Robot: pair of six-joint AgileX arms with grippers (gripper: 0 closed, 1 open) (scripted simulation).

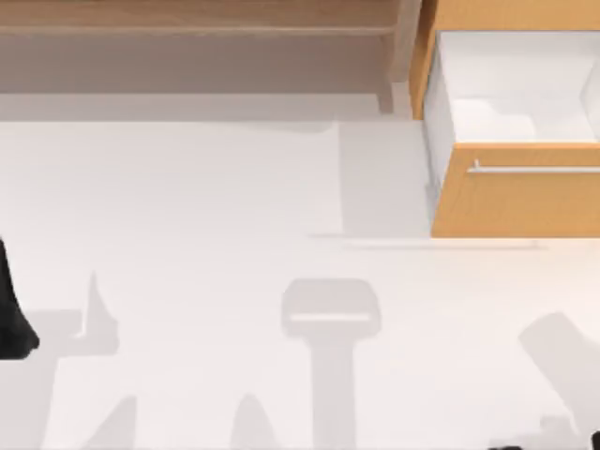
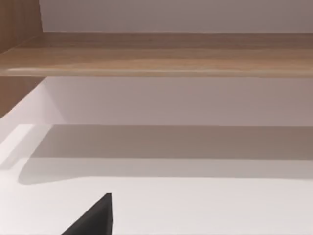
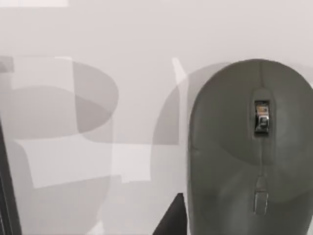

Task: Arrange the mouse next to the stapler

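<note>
Mouse [image 3: 249, 152], grey and domed with a scroll wheel, lies on the white table [image 1: 206, 216] close under the right wrist camera; one dark fingertip [image 3: 171, 218] of the right gripper sits just beside it, its spread impossible to judge; left arm [image 1: 11, 309] waits at the table's left edge; an orange drawer [image 1: 516, 192] stands open at upper right, to the right of a wooden shelf [image 2: 156, 54].
</note>
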